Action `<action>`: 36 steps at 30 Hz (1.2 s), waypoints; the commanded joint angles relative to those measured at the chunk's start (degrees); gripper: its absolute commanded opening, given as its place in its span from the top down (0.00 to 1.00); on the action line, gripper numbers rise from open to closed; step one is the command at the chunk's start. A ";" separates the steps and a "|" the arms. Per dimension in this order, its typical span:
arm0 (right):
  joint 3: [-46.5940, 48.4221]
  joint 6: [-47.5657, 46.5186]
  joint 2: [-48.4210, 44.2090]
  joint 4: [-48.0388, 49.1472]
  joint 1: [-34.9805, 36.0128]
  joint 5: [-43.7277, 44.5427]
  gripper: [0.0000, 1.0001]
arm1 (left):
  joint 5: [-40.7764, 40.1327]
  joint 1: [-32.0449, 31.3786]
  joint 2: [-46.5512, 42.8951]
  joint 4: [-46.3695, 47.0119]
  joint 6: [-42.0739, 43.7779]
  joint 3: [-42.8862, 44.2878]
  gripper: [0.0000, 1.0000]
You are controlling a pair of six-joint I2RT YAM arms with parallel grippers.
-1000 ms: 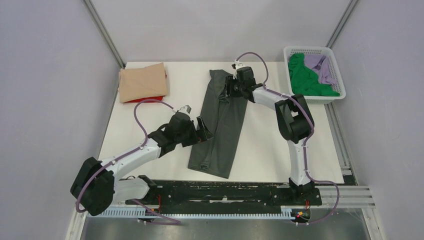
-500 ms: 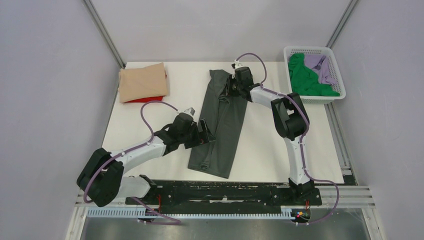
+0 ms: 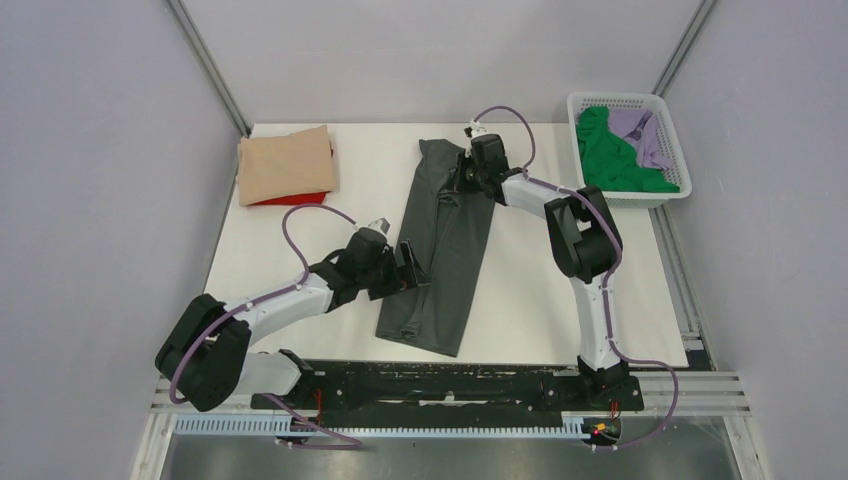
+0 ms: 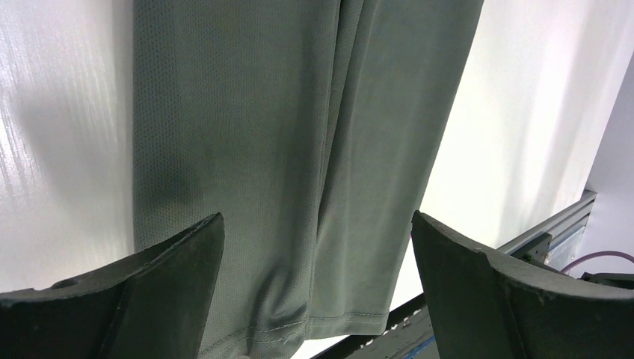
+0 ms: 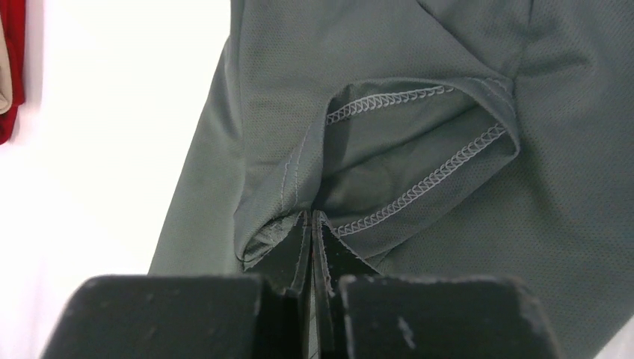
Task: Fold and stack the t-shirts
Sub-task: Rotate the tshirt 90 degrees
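A dark grey t-shirt [image 3: 445, 260] lies folded into a long strip down the middle of the table. My right gripper [image 3: 462, 172] is at its far end, shut on a pinch of cloth beside the stitched seam [image 5: 310, 217], and the fabric [image 5: 448, 75] bunches at the tips. My left gripper [image 3: 408, 265] stands open at the strip's left edge near its lower half. In the left wrist view the shirt [image 4: 262, 112] and its hem lie between the wide-apart fingers [image 4: 318, 284]. A folded tan t-shirt [image 3: 285, 163] rests on a red one [image 3: 290, 199] at the far left.
A white lattice basket [image 3: 620, 98] at the far right corner holds a green t-shirt [image 3: 605, 155] and a lilac one [image 3: 645, 135]. The black rail [image 3: 450, 380] carrying the arm bases runs along the table's near edge.
My right gripper has closed onto the cloth at the grey shirt's far end. My left arm has shifted slightly toward the near edge, its gripper staying open.
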 commanded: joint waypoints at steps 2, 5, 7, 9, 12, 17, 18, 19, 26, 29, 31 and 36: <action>-0.79 -2.73 -5.52 0.14 0.30 1.75 1.00 | 1.38 0.23 0.14 2.35 0.70 -0.70 0.00; -0.72 -4.66 -6.20 -2.13 0.43 3.01 1.00 | 1.59 0.25 0.80 2.16 0.79 -0.68 0.00; -0.40 -5.90 -5.96 -3.14 0.51 1.35 1.00 | 1.73 0.25 1.18 2.22 0.77 -0.55 0.00; -0.46 -6.23 -5.81 -3.30 0.65 0.70 1.00 | 1.92 0.21 1.54 2.33 0.70 -0.52 0.00; 0.04 -6.07 -4.92 -3.39 0.74 1.11 0.79 | 1.96 0.25 1.86 2.44 0.70 -0.43 0.00; 2.58 -5.60 -2.18 -3.90 0.80 0.62 0.60 | 1.89 0.25 1.74 2.39 0.83 -0.62 0.00; 3.22 -5.46 -1.52 -4.24 0.83 0.66 0.60 | 1.80 0.25 1.73 2.29 0.79 -0.69 0.00; 3.68 -5.34 -1.06 -4.42 0.78 0.50 0.60 | 1.79 0.25 1.73 2.33 0.80 -0.65 0.00; 5.07 -5.09 0.99 -5.02 1.01 0.30 0.63 | 1.61 0.25 1.77 2.25 0.88 -0.61 0.00; 5.59 -5.14 1.53 -5.68 1.18 0.56 0.60 | 1.61 0.24 1.80 2.16 0.88 -0.62 0.00; 6.10 -5.17 2.07 -6.36 1.22 0.51 0.60 | 1.61 0.23 1.81 2.16 0.89 -0.71 0.00; 5.79 -5.25 1.95 -5.34 1.95 -1.55 0.71 | 1.52 0.20 1.75 2.11 0.70 -0.86 0.00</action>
